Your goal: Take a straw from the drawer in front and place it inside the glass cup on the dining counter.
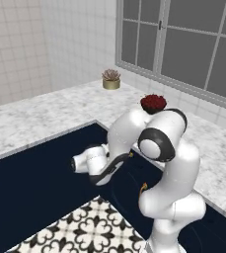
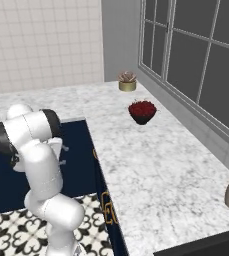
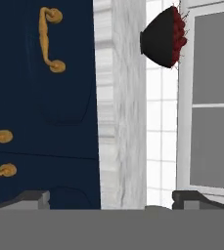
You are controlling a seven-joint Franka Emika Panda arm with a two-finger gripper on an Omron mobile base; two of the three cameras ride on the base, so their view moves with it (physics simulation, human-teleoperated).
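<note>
I am barely started: my end effector [image 3: 111, 202] is spread wide and holds nothing, facing the closed navy drawer [image 3: 40, 93] with its brass handle [image 3: 50, 39], no straw taken yet

Lighting: even, diffuse, moderately bright; no single source apparent. Window panes [image 1: 193, 54] flat dark grey, casting no light. Shadows: faint; soft shading under the red plant [image 2: 142, 112] and on the arm's [image 1: 169, 188] underside. Glare: none on the marble worktop [image 2: 156, 165] or tiles. Sharpness: rendered, slightly soft throughout; cabinet front [image 3: 40, 107] in hand view mildly blurred. Edge distortion: none noticeable.
</note>
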